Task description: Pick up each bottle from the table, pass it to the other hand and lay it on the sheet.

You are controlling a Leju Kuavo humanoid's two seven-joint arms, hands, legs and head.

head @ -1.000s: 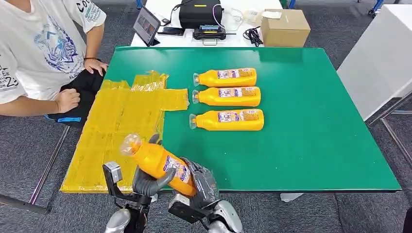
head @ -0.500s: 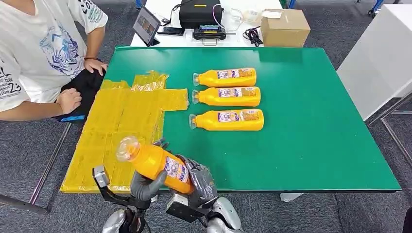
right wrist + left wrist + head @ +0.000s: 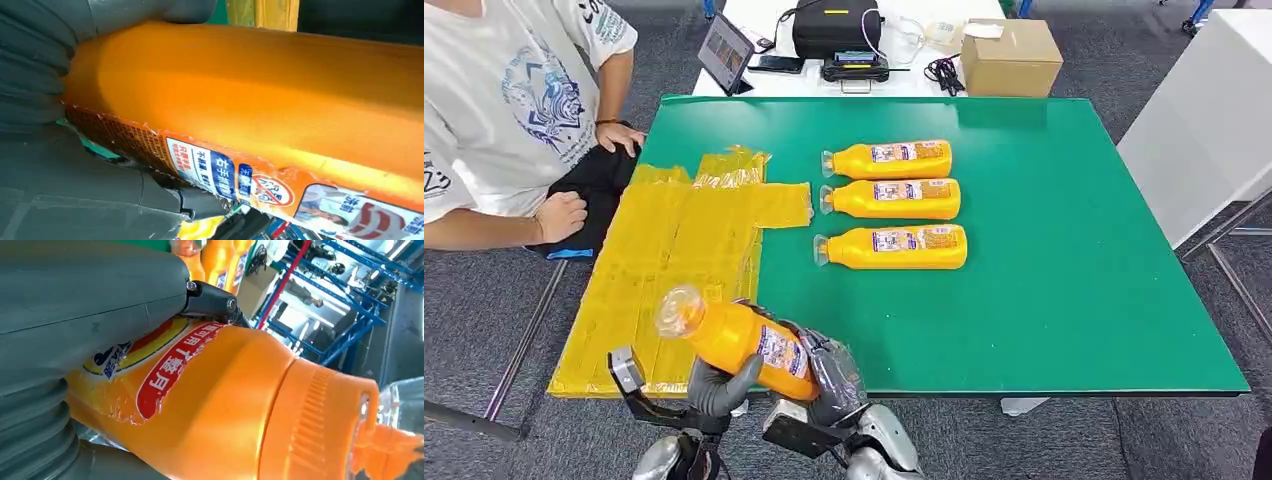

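An orange bottle (image 3: 736,338) with a clear cap hangs tilted over the table's near edge, cap towards the yellow sheet (image 3: 674,245). My left hand (image 3: 719,385) grips it from below at the middle, and my right hand (image 3: 832,378) holds its base end. In the left wrist view the left hand's thumb (image 3: 75,305) lies on the bottle's label (image 3: 210,405). The right wrist view has the right hand (image 3: 60,190) wrapped round the bottle's body (image 3: 260,100). Three more orange bottles (image 3: 889,158) (image 3: 892,198) (image 3: 894,247) lie side by side on the green table (image 3: 1044,260).
A person (image 3: 514,110) sits at the table's left side, one hand (image 3: 559,213) close to the sheet. Behind the green table a white table carries a cardboard box (image 3: 1009,55), a black case (image 3: 836,28) and a tablet (image 3: 724,52). A white surface (image 3: 1214,120) stands to the right.
Both hands have carried the bottle a little to the left and nearer to me, its cap now slightly higher over the sheet's near corner. The person's arm shifted slightly.
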